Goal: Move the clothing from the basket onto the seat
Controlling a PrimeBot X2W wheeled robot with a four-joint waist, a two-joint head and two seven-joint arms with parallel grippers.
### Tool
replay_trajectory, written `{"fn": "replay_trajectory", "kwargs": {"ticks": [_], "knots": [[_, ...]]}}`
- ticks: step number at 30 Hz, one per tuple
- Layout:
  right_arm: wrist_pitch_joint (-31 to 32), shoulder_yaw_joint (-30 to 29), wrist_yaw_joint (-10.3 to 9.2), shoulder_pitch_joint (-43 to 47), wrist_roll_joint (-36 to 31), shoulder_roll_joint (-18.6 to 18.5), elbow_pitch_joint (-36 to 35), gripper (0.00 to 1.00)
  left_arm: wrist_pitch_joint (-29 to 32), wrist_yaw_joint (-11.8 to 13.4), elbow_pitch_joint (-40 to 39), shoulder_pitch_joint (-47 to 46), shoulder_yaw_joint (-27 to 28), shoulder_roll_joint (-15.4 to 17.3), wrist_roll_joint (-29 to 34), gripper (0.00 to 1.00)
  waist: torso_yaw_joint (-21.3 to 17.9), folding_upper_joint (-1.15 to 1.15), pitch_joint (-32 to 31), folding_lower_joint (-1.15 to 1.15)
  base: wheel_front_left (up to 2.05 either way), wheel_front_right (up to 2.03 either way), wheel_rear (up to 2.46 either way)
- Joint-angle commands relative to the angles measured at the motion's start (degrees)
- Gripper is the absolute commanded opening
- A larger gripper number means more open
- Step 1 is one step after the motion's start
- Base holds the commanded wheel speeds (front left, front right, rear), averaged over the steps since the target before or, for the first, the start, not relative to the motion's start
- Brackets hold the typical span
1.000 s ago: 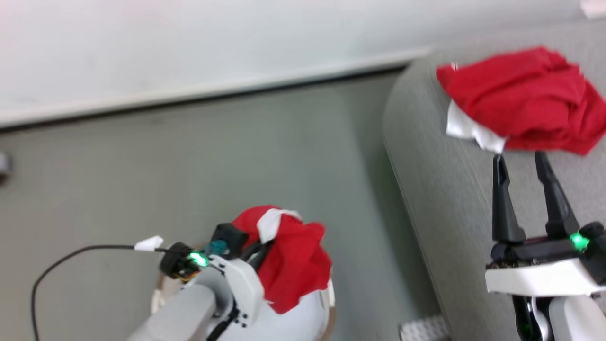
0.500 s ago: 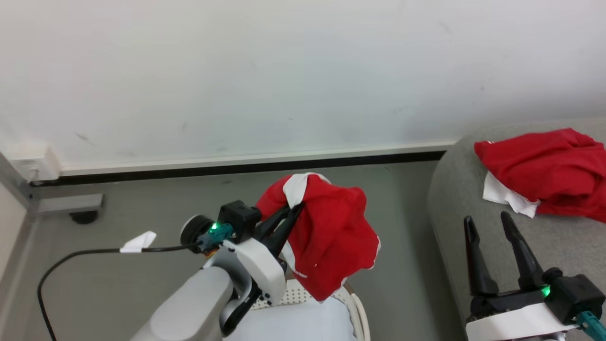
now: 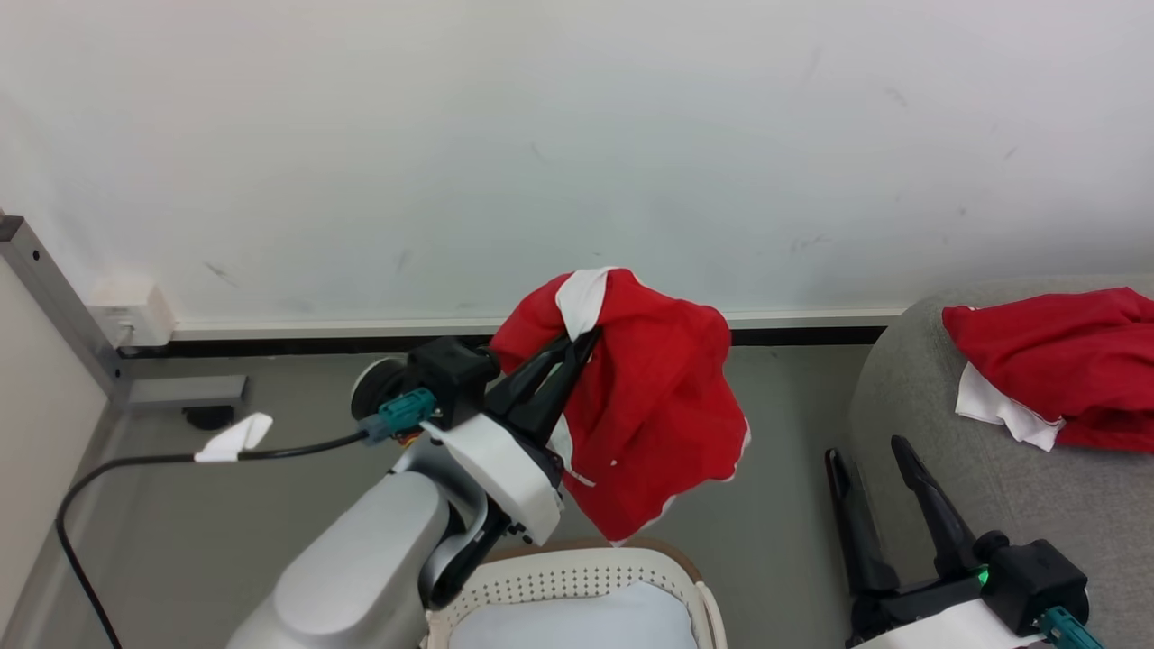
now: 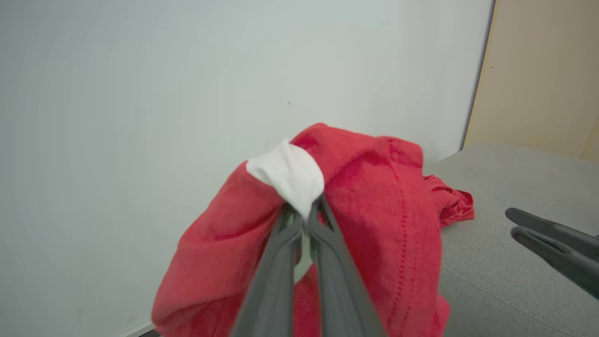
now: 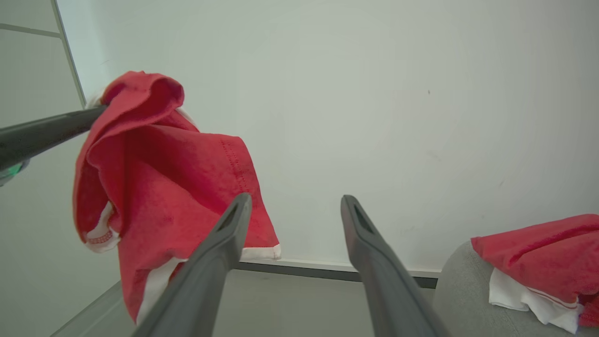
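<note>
Clothing appeared in two bright red pieces. One red garment [image 3: 658,406] with a white patch hung in mid-air above the basket [image 3: 586,566], its lowest hem showing just over the far rim, in front of a pale wall [image 3: 541,135]. The left gripper [image 3: 581,347] was clamped on it — the two dark fingers [image 4: 276,271] pressed together on a bunched fold at the white patch, with the rest of the fabric draping down to the right of the fingers. The basket, white and perforated with a brown rim band, sat at the bottom of the head view on a grey floor [image 3: 207,523], with pale fabric [image 3: 577,622] inside it. The other red garment [image 3: 1055,370], showing a white panel at its lower edge, lay crumpled on the seat [image 3: 911,424], a light grey upholstered surface at the right. The right gripper [image 3: 865,451] hovered beside the seat's rounded edge with its fingers apart and nothing between them, touching neither garment. A black cable [image 3: 135,464] with a white tag trailed from the left wrist.
</note>
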Motion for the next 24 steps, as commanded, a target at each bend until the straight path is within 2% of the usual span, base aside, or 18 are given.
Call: {"fn": "replay_trajectory", "kwargs": {"ticks": [1, 11, 20, 24], "knots": [[0.02, 0.2, -0.13, 0.63, 0.34, -0.12, 0.08, 1.0, 0.26, 0.21, -0.46, 0.83, 0.05, 0.25, -0.9, 0.0, -0.02, 0.0, 0.06, 0.01, 0.0, 0.0, 0.0], [0.02, 3.18, -0.13, 0.28, 0.35, -0.11, 1.07, 1.0, 0.88, 0.95, -2.31, 1.22, 0.16, 0.68, -1.55, 0.0, 0.17, 0.0, 0.86, 0.01, 0.0, 0.0, 0.0], [0.02, 11.71, -0.13, -1.32, 3.71, -1.12, 4.5, 1.0, 1.16, 0.7, -2.42, -0.99, -0.14, -0.46, -1.95, 0.0, 1.91, 0.0, 1.05, 0.01, 0.0, 0.0, 0.0], [0.02, 16.04, -0.13, -3.37, 7.39, -0.8, 7.72, 1.0, 1.33, 0.5, -2.98, -1.43, -0.98, -1.56, -1.97, 0.0, 3.25, 0.0, 1.04, 0.01, 0.0, 0.0, 0.0]]}}
